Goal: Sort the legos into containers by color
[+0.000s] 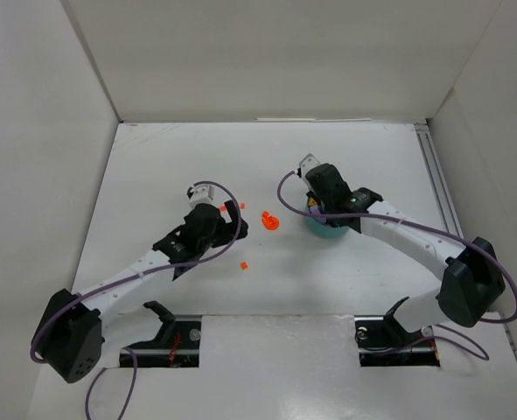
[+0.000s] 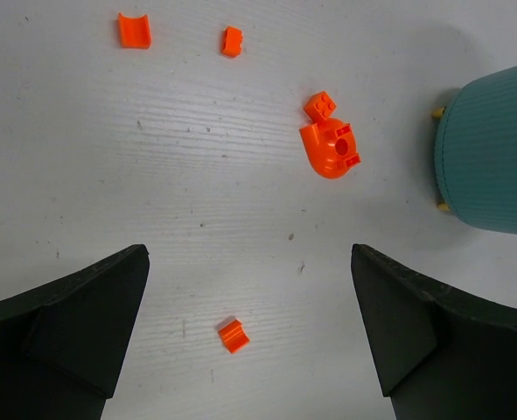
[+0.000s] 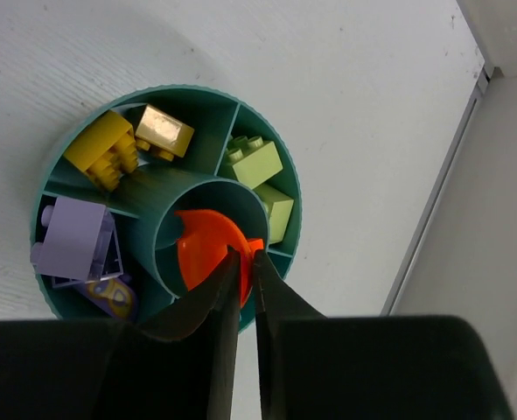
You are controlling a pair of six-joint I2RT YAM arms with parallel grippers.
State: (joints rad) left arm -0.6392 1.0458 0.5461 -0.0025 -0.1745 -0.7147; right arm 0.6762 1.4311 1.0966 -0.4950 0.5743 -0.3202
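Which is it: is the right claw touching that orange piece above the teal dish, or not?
Touching. The right wrist view shows the right gripper pinched shut on the edge of the orange piece, over the central tube of the teal dish.

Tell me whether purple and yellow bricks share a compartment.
No, purple bricks lie in a different section of the dish from yellow bricks.

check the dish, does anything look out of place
The orange piece pinched in the right pincer sits over the central tube of the teal dish, not a compartment; the other bricks lie in outer compartments.
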